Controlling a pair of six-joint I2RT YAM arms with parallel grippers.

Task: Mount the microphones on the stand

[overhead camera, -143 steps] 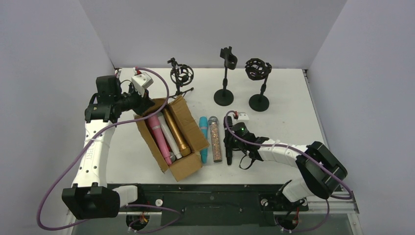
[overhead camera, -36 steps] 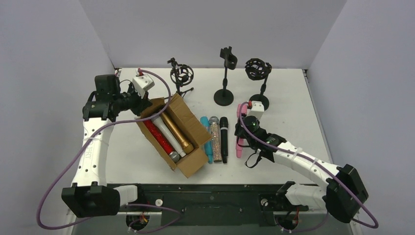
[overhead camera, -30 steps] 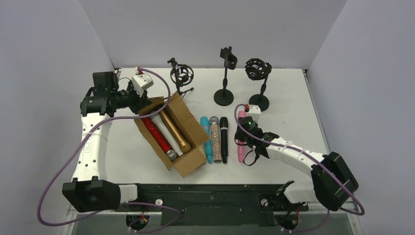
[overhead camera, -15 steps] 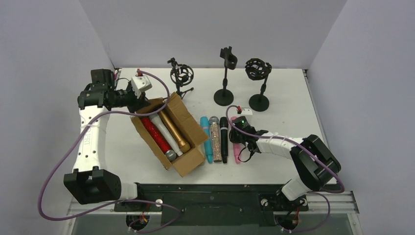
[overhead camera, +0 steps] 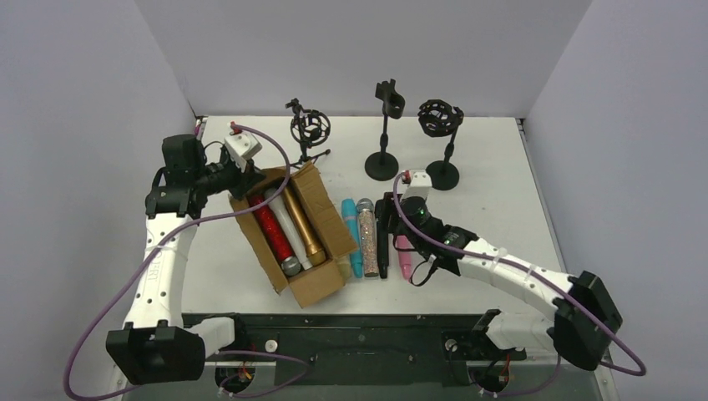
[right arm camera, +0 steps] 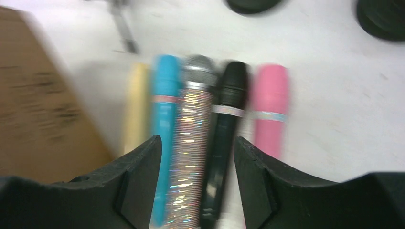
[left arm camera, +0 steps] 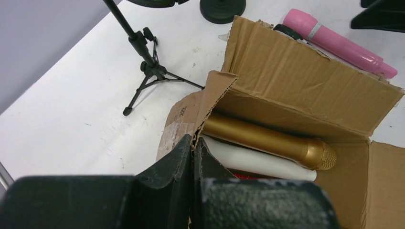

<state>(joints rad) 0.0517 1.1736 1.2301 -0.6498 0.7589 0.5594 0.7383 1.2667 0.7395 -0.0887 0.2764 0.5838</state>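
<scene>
An open cardboard box [overhead camera: 327,219] holds a red microphone [overhead camera: 271,230], a white one [overhead camera: 288,224] and a golden one [overhead camera: 303,225]. My left gripper [overhead camera: 248,180] is shut on the box's far corner edge [left arm camera: 210,93]. On the table lie the teal [overhead camera: 351,238], glittery [overhead camera: 367,238], black [overhead camera: 382,242] and pink [overhead camera: 404,255] microphones, side by side. A cream one [right arm camera: 136,105] shows beside the teal one [right arm camera: 165,109]. My right gripper [right arm camera: 197,143] hangs open over the glittery [right arm camera: 193,124] and black [right arm camera: 229,114] ones, holding nothing. The stands are at the back: a tripod shock mount [overhead camera: 310,129], a clip stand [overhead camera: 384,125] and a round-base shock mount [overhead camera: 440,119].
The box flap [left arm camera: 305,81] stands between my left wrist and the pink microphone [left arm camera: 339,43]. The tripod's legs [left arm camera: 143,83] spread just behind the box. Grey walls close the table on three sides.
My right gripper brought the pink microphone down beside the black one, let it go and opened, then rose over the row. The left arm shifted slightly with the box.
</scene>
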